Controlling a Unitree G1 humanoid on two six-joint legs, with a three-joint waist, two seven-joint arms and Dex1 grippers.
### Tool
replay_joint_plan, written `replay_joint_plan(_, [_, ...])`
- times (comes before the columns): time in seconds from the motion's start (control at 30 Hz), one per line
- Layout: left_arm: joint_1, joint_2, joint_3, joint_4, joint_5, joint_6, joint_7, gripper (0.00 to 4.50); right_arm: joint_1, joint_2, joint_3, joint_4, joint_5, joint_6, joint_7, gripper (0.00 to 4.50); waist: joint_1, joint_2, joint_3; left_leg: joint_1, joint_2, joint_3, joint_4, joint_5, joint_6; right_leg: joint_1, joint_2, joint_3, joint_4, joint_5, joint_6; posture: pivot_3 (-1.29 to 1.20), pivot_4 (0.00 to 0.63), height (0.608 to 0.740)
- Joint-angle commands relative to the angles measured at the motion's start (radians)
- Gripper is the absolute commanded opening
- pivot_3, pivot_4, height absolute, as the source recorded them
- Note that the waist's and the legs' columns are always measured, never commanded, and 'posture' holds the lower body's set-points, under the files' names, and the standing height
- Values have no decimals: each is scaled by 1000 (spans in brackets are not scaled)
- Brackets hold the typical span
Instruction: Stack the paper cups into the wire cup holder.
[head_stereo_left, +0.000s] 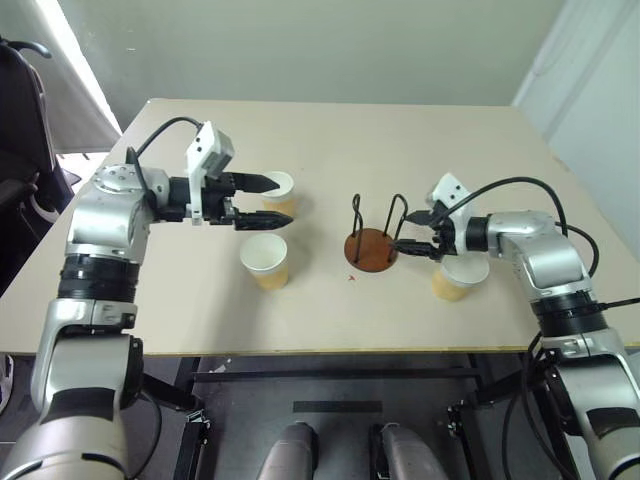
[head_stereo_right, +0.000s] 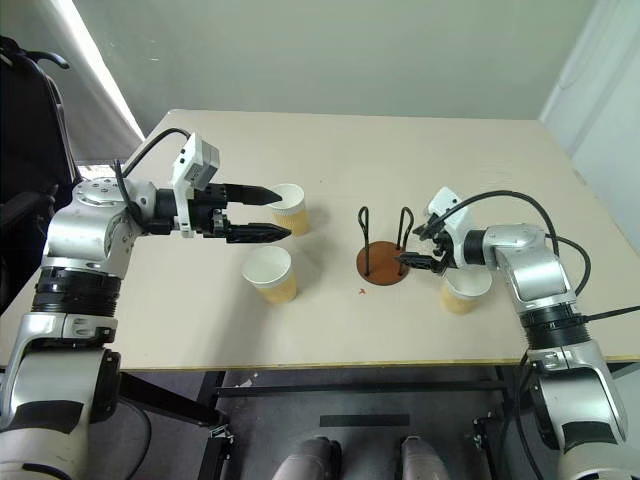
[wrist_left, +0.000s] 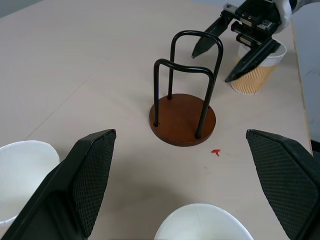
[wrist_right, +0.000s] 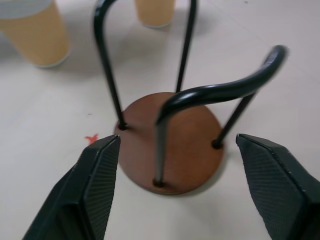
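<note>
Beige worktop (head_stereo_left: 330, 140) stretched out under a pale wall, with a white curtain at the far right and a dark chair at the far left.

Near the middle of the worktop stood the holder (head_stereo_left: 371, 247), a brown disc base with two upright black wire loops, and nothing sat inside it. A small red mark (wrist_left: 215, 152) lay on the worktop just near-left of the base.

Three cups stood upright on the worktop, none stacked. One cup (head_stereo_left: 278, 190) was left of the holder, toward the far side. A second cup (head_stereo_left: 265, 260) stood nearer, just below the first and well apart from the holder. The third cup (head_stereo_left: 461, 275) stood just right of the holder.

The left hand (head_stereo_left: 268, 199) hovered at the far-left cup, pointing right, its fingers spread wide. One finger reached over the cup's rim and the other lay across its near side; whether either touched it could not be told. It clasped nothing.

The right hand (head_stereo_left: 409, 230) hovered above the third cup, pointing left at the holder. Its fingers were parted and empty, their tips just beside the right loop. From the right wrist, the parted fingers flanked the brown base.
</note>
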Motion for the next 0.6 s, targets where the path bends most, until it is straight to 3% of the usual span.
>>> replay_joint_plan(0.03, [-10,3,14,-29,-4,-16,0,4500,-41,2,-50,-15,31,38,-30,3524,0,0,0,0,0,0,0,0,0,0,0,0,0,0,0,0,150,740])
replay_joint_plan(0.6, [-24,3,19,-9,-1,-27,5,4500,-104,-32,-118,-42,95,136,-84,3524,1,0,0,0,0,0,0,0,0,0,0,0,0,0,0,0,150,740])
